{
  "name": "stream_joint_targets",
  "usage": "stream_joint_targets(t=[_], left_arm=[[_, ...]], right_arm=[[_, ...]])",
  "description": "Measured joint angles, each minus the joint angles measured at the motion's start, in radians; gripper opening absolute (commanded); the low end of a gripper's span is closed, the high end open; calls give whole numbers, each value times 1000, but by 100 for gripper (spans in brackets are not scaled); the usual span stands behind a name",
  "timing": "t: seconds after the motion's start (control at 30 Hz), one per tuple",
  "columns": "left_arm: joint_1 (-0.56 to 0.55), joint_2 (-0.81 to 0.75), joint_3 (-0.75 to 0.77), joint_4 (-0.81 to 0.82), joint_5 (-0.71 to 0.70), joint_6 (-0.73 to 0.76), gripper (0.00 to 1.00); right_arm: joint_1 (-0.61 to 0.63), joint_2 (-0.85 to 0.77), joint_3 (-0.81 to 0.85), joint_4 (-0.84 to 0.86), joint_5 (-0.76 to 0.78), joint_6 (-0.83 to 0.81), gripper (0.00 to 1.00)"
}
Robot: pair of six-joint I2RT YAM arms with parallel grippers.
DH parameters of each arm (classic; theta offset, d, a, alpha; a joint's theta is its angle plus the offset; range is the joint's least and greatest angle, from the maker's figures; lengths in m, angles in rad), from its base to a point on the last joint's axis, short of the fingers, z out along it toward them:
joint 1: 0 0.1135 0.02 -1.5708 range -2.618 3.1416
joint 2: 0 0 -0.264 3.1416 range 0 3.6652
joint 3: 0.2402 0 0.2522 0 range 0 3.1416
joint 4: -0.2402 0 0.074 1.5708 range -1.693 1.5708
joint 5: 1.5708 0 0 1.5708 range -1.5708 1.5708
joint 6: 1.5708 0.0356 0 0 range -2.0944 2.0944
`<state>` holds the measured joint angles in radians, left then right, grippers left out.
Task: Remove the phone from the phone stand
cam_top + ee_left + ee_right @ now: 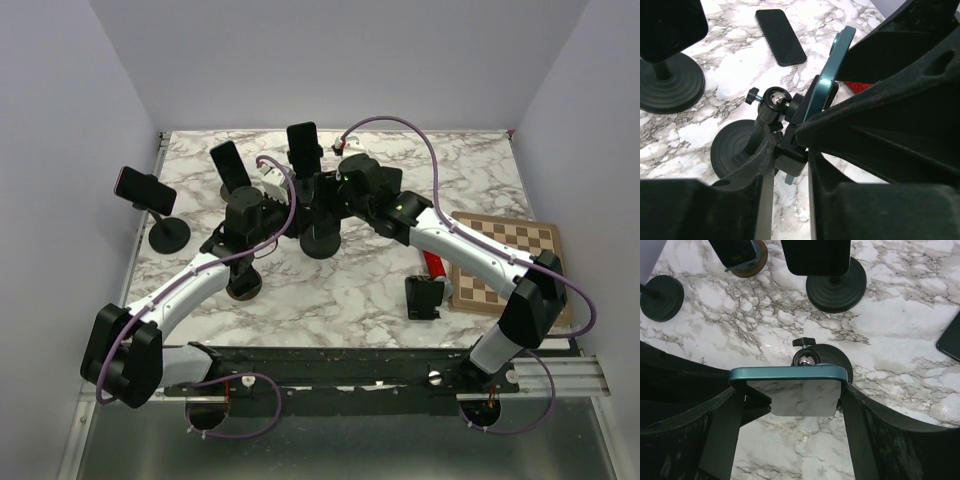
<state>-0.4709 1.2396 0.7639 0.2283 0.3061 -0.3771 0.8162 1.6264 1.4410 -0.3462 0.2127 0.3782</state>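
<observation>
The phone [790, 375], teal-edged with a mirror-like face, stands upright in the phone stand. My right gripper [792, 400] is shut on it, one finger pressed on each side edge. The stand's ball joint [806, 359] and round black base [840, 357] show just behind it. In the left wrist view the phone [832, 75] leans in the clamp above the ball joint [774, 99]. My left gripper [790, 160] is shut on the stand's clamp block, beside the base [732, 145]. From above, both grippers meet over that base [320, 243] and hide the phone.
Other stands with phones stand at the back [303, 150], back left [230, 165] and far left [145, 188]. A loose dark phone [781, 36] lies flat on the marble. A chessboard [505, 265], a red item [435, 265] and a black holder [423, 297] sit right.
</observation>
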Motion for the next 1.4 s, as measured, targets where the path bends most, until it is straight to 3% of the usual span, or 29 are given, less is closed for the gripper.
stream_joint_targets(t=[0.1, 0.27, 0.43, 0.53, 0.67, 1.0, 1.13, 1.27, 1.4], left_arm=[[-1, 14, 18, -8, 34, 23, 20], [4, 18, 27, -33, 71, 63, 37], [7, 27, 48, -66, 90, 98, 39], [7, 34, 61, -82, 97, 109, 47], [6, 43, 61, -103, 118, 120, 51], [10, 53, 61, -123, 130, 142, 27], [14, 53, 61, -124, 141, 147, 7], [25, 53, 61, -130, 175, 171, 1], [31, 55, 61, -134, 225, 197, 0]], right_arm=[[0, 1, 3, -1, 0, -7, 1], [-2, 9, 14, -16, 0, -25, 1], [-2, 10, 17, -19, -1, -32, 0], [-4, 10, 18, -20, -2, -34, 1], [-6, 13, 23, -22, -6, -40, 1], [-7, 14, 23, -21, -23, -50, 1], [-7, 13, 23, -21, -24, -63, 1], [-10, 7, 8, -3, -40, -109, 1], [-51, -26, -51, 48, -150, -175, 1]])
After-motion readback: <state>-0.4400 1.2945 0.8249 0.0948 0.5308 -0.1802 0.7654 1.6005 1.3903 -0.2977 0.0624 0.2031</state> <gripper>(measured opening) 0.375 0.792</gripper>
